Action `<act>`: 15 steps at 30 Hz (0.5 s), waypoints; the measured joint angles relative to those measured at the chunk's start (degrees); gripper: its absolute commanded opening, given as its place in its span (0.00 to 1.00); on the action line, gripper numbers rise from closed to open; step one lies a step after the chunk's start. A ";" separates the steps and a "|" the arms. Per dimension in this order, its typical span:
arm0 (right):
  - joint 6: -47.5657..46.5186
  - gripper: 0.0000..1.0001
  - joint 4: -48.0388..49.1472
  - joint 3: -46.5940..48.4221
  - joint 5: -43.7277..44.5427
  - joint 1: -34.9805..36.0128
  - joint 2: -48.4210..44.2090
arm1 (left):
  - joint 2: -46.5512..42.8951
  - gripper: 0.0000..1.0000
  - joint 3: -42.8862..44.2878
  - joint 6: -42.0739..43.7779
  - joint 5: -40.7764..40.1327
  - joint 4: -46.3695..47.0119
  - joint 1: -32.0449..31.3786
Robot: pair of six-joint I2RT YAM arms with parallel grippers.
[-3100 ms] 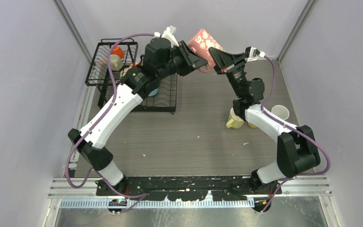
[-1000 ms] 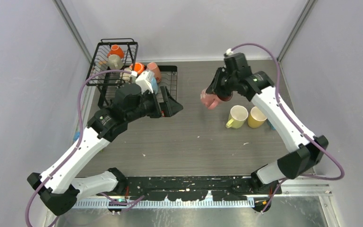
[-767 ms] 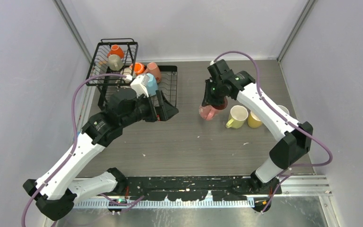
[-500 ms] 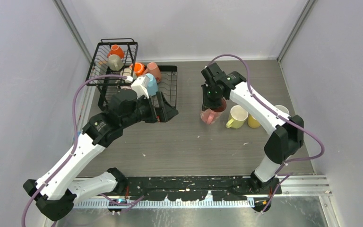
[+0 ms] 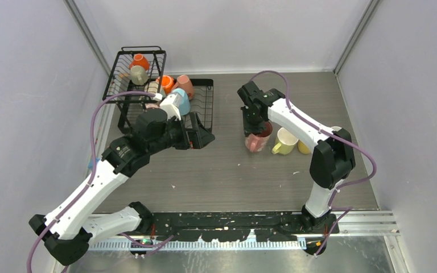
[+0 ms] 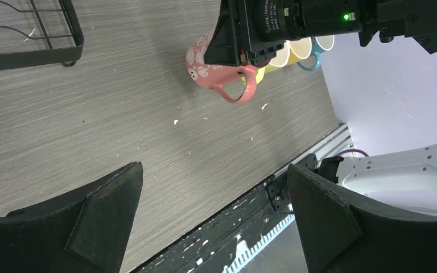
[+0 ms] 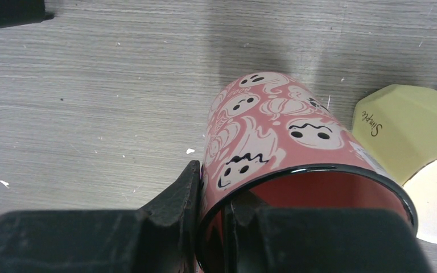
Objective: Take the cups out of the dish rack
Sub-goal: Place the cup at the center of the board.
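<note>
From above, my right gripper (image 5: 255,122) pinches the rim of the pink mug (image 5: 255,142). The mug is low over the table (image 5: 205,170), just beside the yellow mug (image 5: 284,142) and well apart from the dish rack (image 5: 142,85). My left gripper (image 5: 202,136) hangs wide open and empty. If I let go before the base is down, the mug could tip or knock its neighbour.

In the left wrist view, the handle points toward the near table edge. I can't tell whether the base touches.

In the right wrist view, my fingers (image 7: 176,199) clamp one wall. The mug is mouth up, its long axis roughly vertical.
</note>
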 measured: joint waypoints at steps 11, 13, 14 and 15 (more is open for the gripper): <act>0.15 0.01 3.69 -3.26 2.14 0.61 2.82 | 0.92 1.00 -0.68 0.15 0.52 0.04 0.00; 0.22 0.03 4.33 -3.91 2.38 0.66 3.30 | 0.96 1.00 -0.72 0.17 0.59 0.07 0.00; 0.24 0.04 4.79 -4.31 2.49 0.68 3.48 | 0.96 1.00 -0.74 0.15 0.61 0.04 0.00; 0.26 0.04 5.01 -4.57 2.56 0.68 3.69 | 0.96 1.00 -0.74 0.17 0.61 0.07 0.00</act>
